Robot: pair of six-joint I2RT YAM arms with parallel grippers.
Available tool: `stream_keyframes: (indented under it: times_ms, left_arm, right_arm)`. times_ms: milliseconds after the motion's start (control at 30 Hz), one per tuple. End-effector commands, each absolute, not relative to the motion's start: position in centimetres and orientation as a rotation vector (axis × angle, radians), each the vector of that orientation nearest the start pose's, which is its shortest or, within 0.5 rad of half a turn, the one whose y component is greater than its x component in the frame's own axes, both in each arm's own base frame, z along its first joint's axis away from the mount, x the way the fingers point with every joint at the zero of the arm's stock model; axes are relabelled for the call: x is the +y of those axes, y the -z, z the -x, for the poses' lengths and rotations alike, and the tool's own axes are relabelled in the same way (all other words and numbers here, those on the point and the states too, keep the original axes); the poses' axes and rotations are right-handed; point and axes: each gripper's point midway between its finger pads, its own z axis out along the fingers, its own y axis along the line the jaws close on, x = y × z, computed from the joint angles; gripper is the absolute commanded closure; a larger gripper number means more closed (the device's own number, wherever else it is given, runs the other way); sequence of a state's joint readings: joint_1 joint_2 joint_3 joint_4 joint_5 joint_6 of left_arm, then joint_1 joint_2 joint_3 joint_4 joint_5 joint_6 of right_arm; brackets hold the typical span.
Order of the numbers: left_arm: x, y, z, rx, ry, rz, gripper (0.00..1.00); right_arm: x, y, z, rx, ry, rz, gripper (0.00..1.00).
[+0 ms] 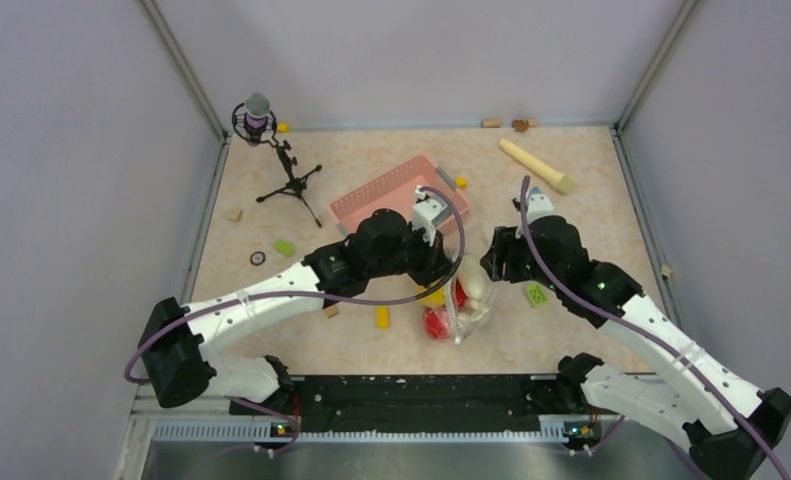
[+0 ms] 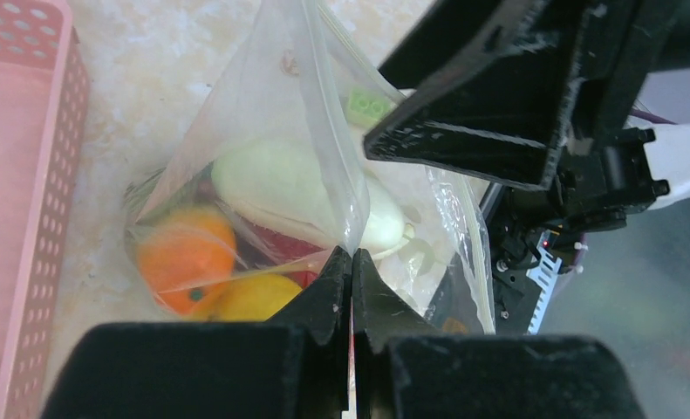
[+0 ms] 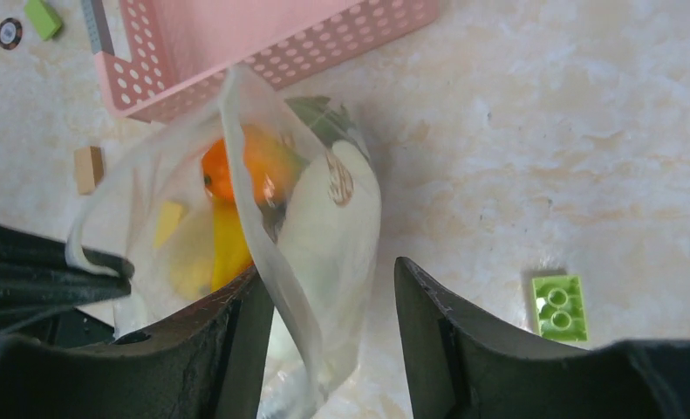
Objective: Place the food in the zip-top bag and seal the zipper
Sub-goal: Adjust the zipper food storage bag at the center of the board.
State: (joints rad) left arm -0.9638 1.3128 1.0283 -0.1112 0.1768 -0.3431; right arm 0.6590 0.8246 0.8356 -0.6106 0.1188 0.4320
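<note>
zip-top bag [image 2: 271, 113], food [image 2: 184, 253] already inside, stands near the pink basket [image 3: 341, 37] with the left gripper [image 2: 351, 262] clamped on its mouth edge and the right gripper [image 3: 328, 278] spread around it, so pressing the zipper [image 3: 252, 201] shut looks next.

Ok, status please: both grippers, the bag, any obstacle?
Left gripper shut on zip-top bag edge. Right gripper open, astride the rim. Food inside, mouth looks open. Pink basket close beside.
</note>
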Motion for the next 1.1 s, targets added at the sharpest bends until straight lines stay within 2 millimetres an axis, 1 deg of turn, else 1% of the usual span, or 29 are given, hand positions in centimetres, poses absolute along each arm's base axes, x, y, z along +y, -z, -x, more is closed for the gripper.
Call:
stream_keyframes:
  times_ms: [0,133,167,200,233,267,333,367,400,467,500,533,567,633,667,800,833,867,933,1067]
  left_arm:
    - [-37.2,-25.3,-18.9,1.836,1.083,-0.842,1.0]
    - [-37.4,-25.3,-18.2,1.817,1.118,-0.883,1.0]
    - [-37.5,-25.2,-18.1,1.815,1.125,-0.89,1.0]
    - [-37.5,-25.2,-17.9,1.814,1.13,-0.898,1.0]
    - [-37.5,-25.1,-17.8,1.812,1.137,-0.906,1.0]
    - [-37.5,-25.1,-17.6,1.809,1.146,-0.918,1.0]
    - [-37.5,-25.2,-17.1,1.792,1.167,-0.943,1.0]
    - [-37.5,-25.3,-17.0,1.786,1.173,-0.945,0.97]
    - [-37.5,-25.4,-17.0,1.779,1.173,-0.941,0.91]
    - [-37.2,-25.4,-17.4,1.786,1.147,-0.911,0.61]
    - [-36.9,-25.6,-17.7,1.787,1.13,-0.89,0.44]
    - [-36.7,-25.6,-17.9,1.787,1.118,-0.876,0.31]
    - [-36.4,-25.7,-17.9,1.783,1.108,-0.866,0.23]
    - [-35.9,-25.7,-17.4,1.759,1.108,-0.886,0.12]
    - [-35.8,-26.4,-17.3,1.709,1.116,-0.885,0.04]
    - [-34.4,-26.6,-17.2,1.655,1.081,-0.863,0.03]
    - [-34.2,-26.5,-16.8,1.641,1.088,-0.888,0.03]
    - [-34.2,-26.3,-16.2,1.623,1.103,-0.927,0.03]
    - [-34.4,-25.7,-14.8,1.578,1.143,-1.03,0.03]
    - [-34.8,-23.7,-13.0,1.495,1.198,-1.173,0.03]
  right_arm:
    - [17.7,-24.5,-24.5,2.036,-0.491,0.214,0.48]
    - [18.5,-24.0,-25.7,2.052,-0.466,0.241,0.48]
    - [18.5,-23.8,-26.0,2.054,-0.455,0.239,0.53]
    - [18.5,-23.8,-26.3,2.054,-0.444,0.226,0.7]
    - [18.4,-23.6,-26.7,2.058,-0.433,0.193,0.84]
    - [18.4,-23.3,-26.9,2.063,-0.43,0.167,0.91]
    - [18.7,-22.7,-27.2,2.068,-0.439,0.145,1.0]
    - [18.8,-22.5,-27.3,2.071,-0.447,0.127,1.0]
    - [18.9,-22.4,-27.3,2.072,-0.46,0.107,1.0]
    - [18.8,-22.7,-27.5,2.067,-0.47,0.054,1.0]
    - [18.3,-22.8,-27.7,2.074,-0.448,0.0,1.0]
    - [17.4,-22.6,-27.6,2.1,-0.407,-0.072,1.0]
    - [16.4,-22.5,-27.6,2.121,-0.349,-0.126,1.0]
    - [14.3,-22.5,-27.4,2.146,-0.226,-0.225,1.0]
    - [13.1,-22.9,-27.3,2.146,-0.164,-0.266,1.0]
    - [8.2,-23.3,-26.1,2.146,0.131,-0.406,1.0]
    - [7.1,-23.6,-25.7,2.136,0.187,-0.448,1.0]
    - [6.4,-23.8,-25.4,2.13,0.217,-0.472,1.0]
    - [6.0,-23.9,-25.0,2.126,0.228,-0.496,1.0]
    - [6.2,-23.5,-24.7,2.134,0.196,-0.511,1.0]
